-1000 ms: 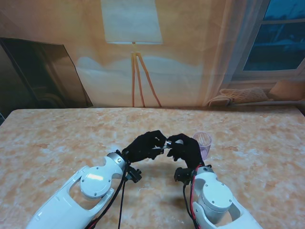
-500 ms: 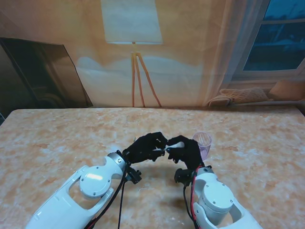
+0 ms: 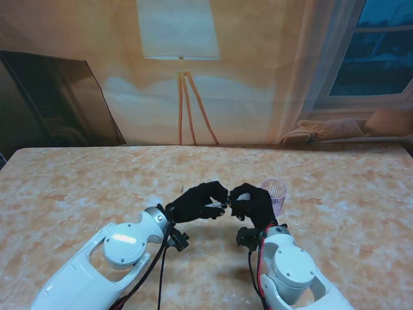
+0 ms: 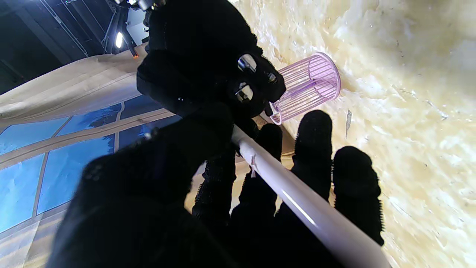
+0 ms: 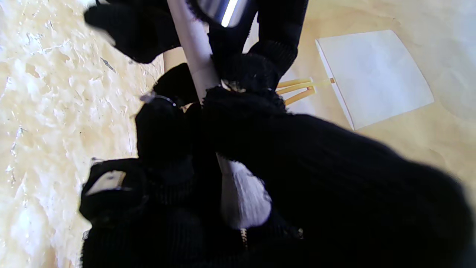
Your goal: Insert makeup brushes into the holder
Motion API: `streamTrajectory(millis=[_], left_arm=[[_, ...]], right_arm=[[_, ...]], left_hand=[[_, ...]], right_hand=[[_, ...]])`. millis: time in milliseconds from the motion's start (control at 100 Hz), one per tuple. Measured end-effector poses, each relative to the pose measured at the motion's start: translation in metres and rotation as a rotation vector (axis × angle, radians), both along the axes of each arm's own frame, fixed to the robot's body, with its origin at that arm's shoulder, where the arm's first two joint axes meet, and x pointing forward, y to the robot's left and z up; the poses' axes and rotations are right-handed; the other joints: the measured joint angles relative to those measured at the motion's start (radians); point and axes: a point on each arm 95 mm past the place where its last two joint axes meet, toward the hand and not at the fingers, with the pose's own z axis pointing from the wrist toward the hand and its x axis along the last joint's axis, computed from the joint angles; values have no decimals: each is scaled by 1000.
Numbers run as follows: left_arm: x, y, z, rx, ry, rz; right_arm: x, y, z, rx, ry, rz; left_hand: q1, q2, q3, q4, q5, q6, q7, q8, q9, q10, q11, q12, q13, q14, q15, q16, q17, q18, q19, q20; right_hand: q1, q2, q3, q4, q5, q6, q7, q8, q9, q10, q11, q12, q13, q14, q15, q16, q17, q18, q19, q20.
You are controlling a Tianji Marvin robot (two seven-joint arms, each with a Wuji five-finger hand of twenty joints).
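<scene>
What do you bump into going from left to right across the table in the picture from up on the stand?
Left hand in a black glove → thin white makeup brush held between the hands → right hand in a black glove → see-through pink ribbed plastic holder cup.

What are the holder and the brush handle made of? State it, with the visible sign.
Holder: likely translucent pink plastic; thin ribs let the table show through. Brush handle: smooth white, glossy plastic or lacquer, judging by its highlight streak; silvery metal-looking ferrule.
</scene>
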Motion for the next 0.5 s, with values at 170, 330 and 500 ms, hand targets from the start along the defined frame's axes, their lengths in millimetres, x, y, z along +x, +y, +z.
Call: streamTrajectory(millis=[170, 330, 500], left_arm=[[1, 3, -1, -1, -13, 1], [3, 8, 0, 37, -72, -5], [5, 15, 2, 37, -108, -23]], right_arm=[[1, -1, 1, -12, -10, 0], [1, -3, 1, -22, -12, -4], [3, -8, 4, -42, -24, -17]], left_hand=[[-37, 103, -261, 23, -27, -25, -244, -200, -97, 11, -64, -88, -116, 3, -170, -129, -112, 0, -153, -79], [-34, 147, -465, 23, -37, -67, -449, -415, -171, -3, -183, -177, -214, -4, -352, -282, -213, -6, -365, -269], [-9, 246, -791, 22, -35, -67, -596, -550, -266, -30, -275, -280, -321, -42, -528, -423, -286, -9, -676, -497]], right_hand=[[3, -18, 11, 11, 1, 0, -1, 13, 0, 7, 0, 0, 0, 0, 12, 0, 2, 1, 4, 2], [3, -26, 13, 27, 2, 0, -1, 18, 0, 7, 0, 0, 1, 0, 22, 0, 2, 2, 10, 11], [3, -27, 13, 28, 2, 0, -2, 25, 0, 7, 0, 0, 1, 0, 23, 0, 3, 2, 10, 12]])
